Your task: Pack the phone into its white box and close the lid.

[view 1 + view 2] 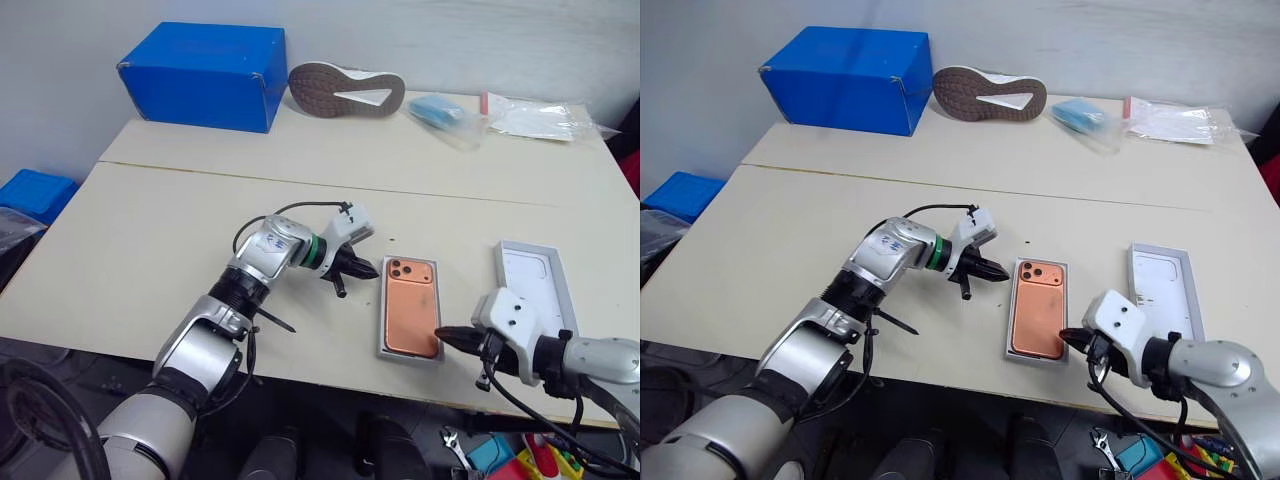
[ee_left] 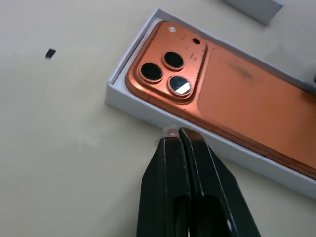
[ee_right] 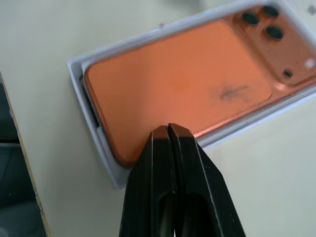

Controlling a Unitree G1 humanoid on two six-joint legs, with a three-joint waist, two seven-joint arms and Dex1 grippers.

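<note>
Jaws shut; phone (image 1: 411, 308) in white box (image 1: 381, 340), lid (image 1: 534, 281) off.

Probably a lab: plain table (image 1: 200, 230), blue box (image 1: 205, 75), tools (image 1: 520, 462) underneath.

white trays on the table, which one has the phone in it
The white box between the two claws holds the orange phone, lying camera side up. The lid, further to the robot's right, lies open with only a phone outline inside.
</note>
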